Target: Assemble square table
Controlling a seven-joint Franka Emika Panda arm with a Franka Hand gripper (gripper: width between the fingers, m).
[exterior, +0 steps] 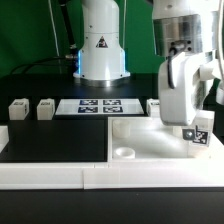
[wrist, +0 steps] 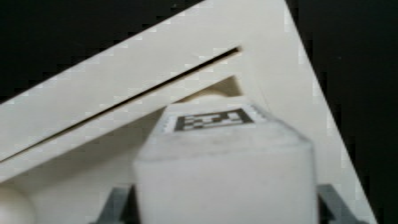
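My gripper [exterior: 186, 72] is shut on a short white leg [exterior: 183, 100] and holds it upright over the right part of the white square slab [exterior: 150, 140]. The leg's lower end carries a black-white tag [exterior: 197, 136]. In the wrist view the leg [wrist: 222, 165] fills the space between my fingers [wrist: 121, 200], its tag [wrist: 217, 120] facing the camera. The slab's corner [wrist: 107, 110] lies just beyond it. An open round socket [exterior: 124, 153] shows at the slab's near left corner. The socket under the leg is hidden.
Two loose white legs [exterior: 17, 110] [exterior: 45, 108] stand at the back on the exterior view's left, and another [exterior: 155, 105] stands behind the slab. The marker board [exterior: 100, 105] lies at the back centre. A long low white border rail [exterior: 90, 178] runs along the front.
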